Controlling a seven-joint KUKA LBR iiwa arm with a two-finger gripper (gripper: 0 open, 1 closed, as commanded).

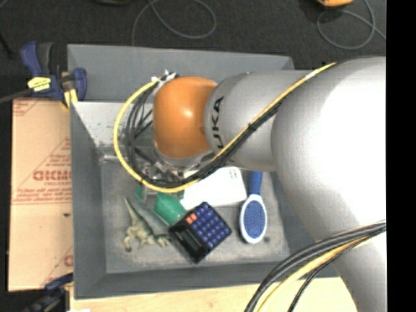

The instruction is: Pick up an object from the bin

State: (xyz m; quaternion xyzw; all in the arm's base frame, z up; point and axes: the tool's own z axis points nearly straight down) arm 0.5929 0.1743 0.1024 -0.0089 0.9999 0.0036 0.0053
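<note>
In the bin (88, 194), a calculator (200, 231) lies near the front wall. A toy animal figure (140, 229) sprawls to its left, and a small cylinder (168, 207) sits between them, slightly further back. A hairbrush (253, 216) lies right of the calculator, and a flat box (218, 187) lies behind it.
</note>
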